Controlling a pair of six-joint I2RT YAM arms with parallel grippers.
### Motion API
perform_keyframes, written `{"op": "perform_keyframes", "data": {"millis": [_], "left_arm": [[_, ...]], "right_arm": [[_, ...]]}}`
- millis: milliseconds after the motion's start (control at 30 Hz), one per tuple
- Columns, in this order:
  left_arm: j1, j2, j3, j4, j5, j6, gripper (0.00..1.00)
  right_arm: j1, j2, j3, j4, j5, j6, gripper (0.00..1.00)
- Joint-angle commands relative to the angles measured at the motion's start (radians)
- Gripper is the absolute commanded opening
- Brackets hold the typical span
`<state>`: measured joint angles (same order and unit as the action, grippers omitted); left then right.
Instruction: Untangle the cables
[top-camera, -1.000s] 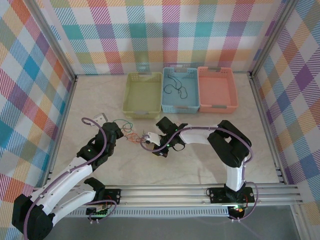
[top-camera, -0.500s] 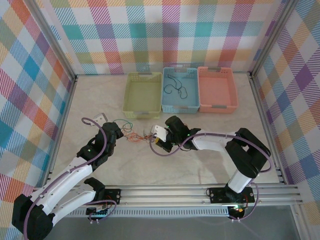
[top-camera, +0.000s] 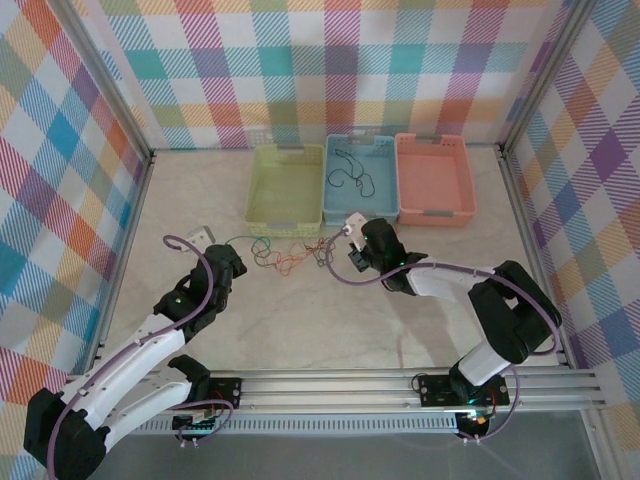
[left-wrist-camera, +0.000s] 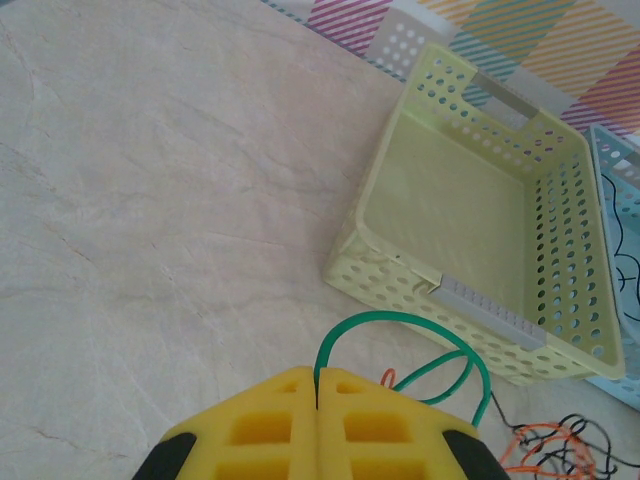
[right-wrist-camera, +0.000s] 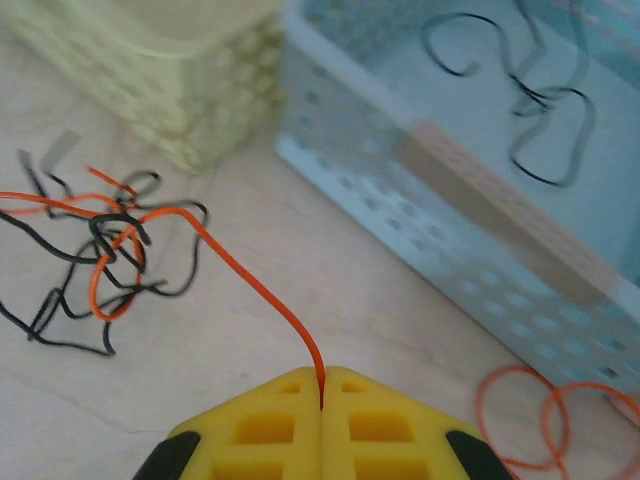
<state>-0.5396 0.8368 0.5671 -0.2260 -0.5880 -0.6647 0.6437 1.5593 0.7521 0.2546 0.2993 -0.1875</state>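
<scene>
Tangled cables (top-camera: 290, 255) on the table (top-camera: 300, 320), at 6 o'clock from the yellow basket (top-camera: 285, 190). Could knot tighter or snap if tugged too hard (black loops wound round orange). Pinched tight in the right gripper (right-wrist-camera: 322, 385): the orange cable (right-wrist-camera: 265, 295), running off to 10 o'clock. Pinched in the left gripper (left-wrist-camera: 316, 395): the green cable (left-wrist-camera: 400, 316), looping to 2 o'clock.

Grn cable (left-wrist-camera: 319, 365), orange cable (right-wrist-camera: 319, 362).

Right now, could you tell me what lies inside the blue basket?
Thin black cables lie loose on the floor of the blue basket; their count is unclear. From the right wrist, its near wall covers the floor behind it.
</scene>
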Motion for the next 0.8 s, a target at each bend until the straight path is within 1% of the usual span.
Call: {"op": "perform_keyframes", "data": {"millis": [0,67,367,533,767], "left_arm": [[0.01,-0.005,0.028,0.013,-0.027,0.002,0.0],[0.01,-0.008,0.028,0.007,-0.035,0.0,0.0],[0.011,-0.006,0.03,-0.009,-0.057,-0.013,0.0],[0.012,0.009,0.032,-0.021,-0.088,-0.014,0.0],[0.013,0.012,0.044,-0.043,-0.114,-0.031,0.0]], "right_arm": [[-0.046,-0.055,-0.024,0.033,0.116,0.149,0.0],[-0.072,-0.077,-0.041,0.036,0.124,0.192,0.0],[-0.175,-0.19,-0.122,0.037,0.236,0.391,0.0],[-0.236,-0.258,-0.188,0.068,0.25,0.481,0.0],[-0.303,-0.324,-0.24,0.049,0.302,0.611,0.0]]}}
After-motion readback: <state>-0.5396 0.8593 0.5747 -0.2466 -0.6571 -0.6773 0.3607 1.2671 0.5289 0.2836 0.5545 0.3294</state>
